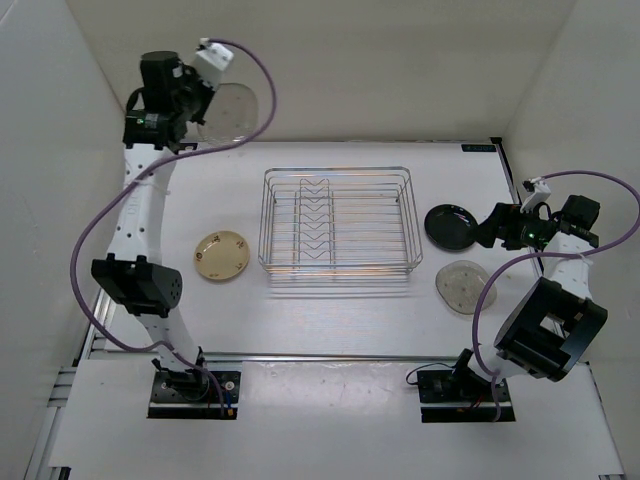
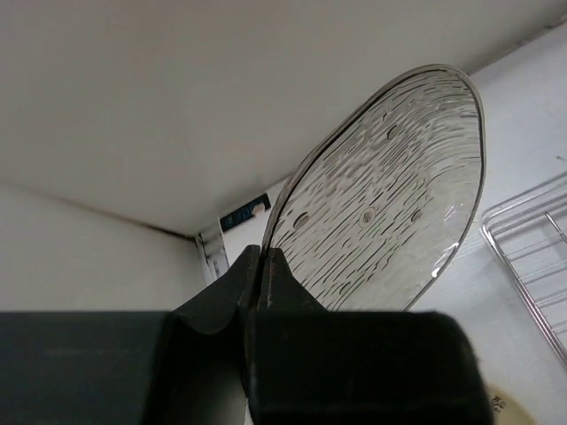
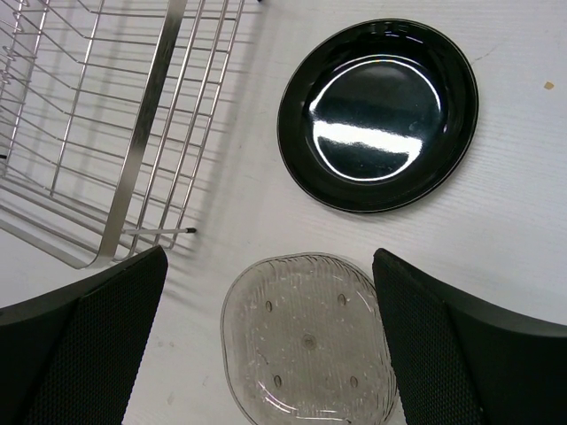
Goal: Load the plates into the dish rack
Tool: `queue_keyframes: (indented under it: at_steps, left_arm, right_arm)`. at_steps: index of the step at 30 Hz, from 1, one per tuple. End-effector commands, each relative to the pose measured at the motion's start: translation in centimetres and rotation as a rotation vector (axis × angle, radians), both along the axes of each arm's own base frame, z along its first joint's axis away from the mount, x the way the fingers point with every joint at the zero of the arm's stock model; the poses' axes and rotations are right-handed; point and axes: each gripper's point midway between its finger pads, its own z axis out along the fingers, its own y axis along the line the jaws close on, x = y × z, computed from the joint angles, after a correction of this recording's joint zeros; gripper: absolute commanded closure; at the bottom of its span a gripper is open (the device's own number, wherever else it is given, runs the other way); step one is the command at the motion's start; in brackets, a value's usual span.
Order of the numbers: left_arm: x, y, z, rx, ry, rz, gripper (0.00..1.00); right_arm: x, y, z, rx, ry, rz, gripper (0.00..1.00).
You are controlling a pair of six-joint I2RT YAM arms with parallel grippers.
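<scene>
My left gripper (image 1: pixel 207 112) is raised high at the back left, shut on the rim of a pale translucent grey plate (image 1: pixel 236 110). In the left wrist view the gripper (image 2: pixel 263 258) pinches this plate (image 2: pixel 390 195), which stands on edge. The silver wire dish rack (image 1: pixel 266 225) sits mid-table with no plates in it. A tan speckled plate (image 1: pixel 222 255) lies to its left. My right gripper (image 1: pixel 489 229) is open, above a glossy black plate (image 1: pixel 452 226) and a second grey plate (image 1: pixel 465 288). In the right wrist view the gripper (image 3: pixel 266 262) hovers over the grey plate (image 3: pixel 306 341), with the black plate (image 3: pixel 379 115) beyond.
White walls enclose the table on the left, back and right. The rack's right edge (image 3: pixel 146 124) lies close to the left of the right gripper. The rack's corner (image 2: pixel 532 252) shows below the held plate. Purple cables loop from both arms.
</scene>
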Motion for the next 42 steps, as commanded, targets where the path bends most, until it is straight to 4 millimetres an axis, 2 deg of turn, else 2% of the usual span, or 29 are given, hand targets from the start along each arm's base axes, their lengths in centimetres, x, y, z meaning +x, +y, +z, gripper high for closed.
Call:
queue_keyframes:
  at_steps: [1,2,3,9,10,11,13,17,19,20,21,23,24,31,33,38,39,42]
  left_arm:
    - [-1.3,-3.0,1.6,0.229,-0.055,-0.075,0.89]
    - [-1.4,-4.0,0.8,0.26,-0.042,-0.097,0.89]
    - [-1.8,-6.1,1.4,0.288,-0.069,-0.137,0.89]
    - [-2.2,-11.2,1.1,0.574,-0.132,-0.25,0.89]
    - [-2.4,-12.9,1.0,0.615,-0.149,-0.282,0.89]
    - [-2.4,-13.3,1.2,0.672,-0.165,-0.289,0.89]
    - [-2.9,-15.6,2.3,0.708,-0.221,-0.32,0.89]
    - [-3.0,-19.0,2.5,0.795,-0.278,-0.368,0.89]
    - [-3.3,-20.3,1.5,0.83,-0.276,-0.399,0.89]
    - [-3.7,-21.7,1.1,0.839,-0.29,-0.428,0.89]
    - [-3.7,-22.3,-1.0,0.879,-0.264,-0.451,0.89]
    - [-4.3,-23.6,-2.0,0.889,-0.274,-0.473,0.89]
    - [-4.5,-24.1,-4.2,0.916,-0.246,-0.503,0.89]
    - [-5.6,-26.2,-9.5,0.959,-0.227,-0.565,0.89]
    - [-5.3,-26.3,-8.8,0.955,-0.263,-0.54,0.89]
    - [-4.7,-26.5,-9.0,0.961,-0.274,-0.528,0.89]
    - [-4.6,-26.7,-8.5,0.95,-0.295,-0.516,0.89]
    - [-4.4,-26.6,-9.3,0.973,-0.291,-0.515,0.89]
  right_arm:
    - [-0.2,0.3,1.3,-0.006,-0.035,0.015,0.0]
    - [-0.2,0.3,1.3,-0.006,-0.035,0.015,0.0]
    - [-0.2,0.3,1.3,-0.006,-0.035,0.015,0.0]
    - [-0.4,0.3,1.2,-0.008,-0.032,0.02,0.0]
    - [-0.4,0.3,1.2,-0.008,-0.032,0.02,0.0]
    - [-0.4,0.5,1.3,-0.001,-0.036,0.025,0.0]
    - [-0.4,0.5,1.3,-0.001,-0.036,0.025,0.0]
    - [-0.4,0.5,1.3,-0.001,-0.036,0.025,0.0]
    - [-0.4,0.5,1.3,-0.001,-0.036,0.025,0.0]
    - [-0.4,0.6,1.4,0.005,-0.04,0.03,0.0]
    - [-0.4,0.6,1.4,0.005,-0.04,0.03,0.0]
    - [-0.4,0.6,1.4,0.005,-0.04,0.03,0.0]
    - [-0.4,0.7,1.5,0.005,-0.049,0.039,0.0]
    - [-0.5,0.8,1.2,0.004,-0.046,0.044,0.0]
    - [-0.5,0.8,1.2,0.004,-0.046,0.044,0.0]
    - [-0.5,0.8,1.2,0.004,-0.046,0.044,0.0]
    - [-0.5,0.7,0.9,0.009,-0.038,0.043,0.0]
    - [-0.5,0.7,0.9,0.009,-0.038,0.043,0.0]
